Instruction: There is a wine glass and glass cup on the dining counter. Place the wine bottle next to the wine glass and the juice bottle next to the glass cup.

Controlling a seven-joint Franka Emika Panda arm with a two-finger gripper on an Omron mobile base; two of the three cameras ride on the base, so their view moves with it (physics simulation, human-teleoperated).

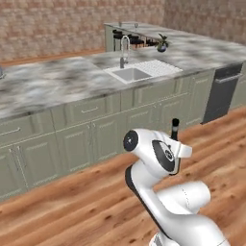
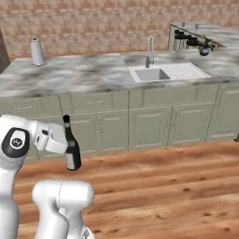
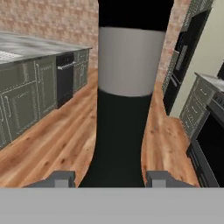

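My gripper is shut on the wine bottle, a slim dark bottle that I hold upright above the wood floor, in front of the green cabinets. Its black neck rises behind my arm. In the hand view the bottle's pale grey label and dark body stand between the fingertips of the gripper. The dining counter lies far back past the sink. Faint clear shapes stand on it, too small to tell apart. The juice bottle is out of view.
A marble worktop with a sink and tap runs across ahead. A paper towel roll stands at its left. A dark vase with a plant sits near the bar. A black dishwasher is at the right.
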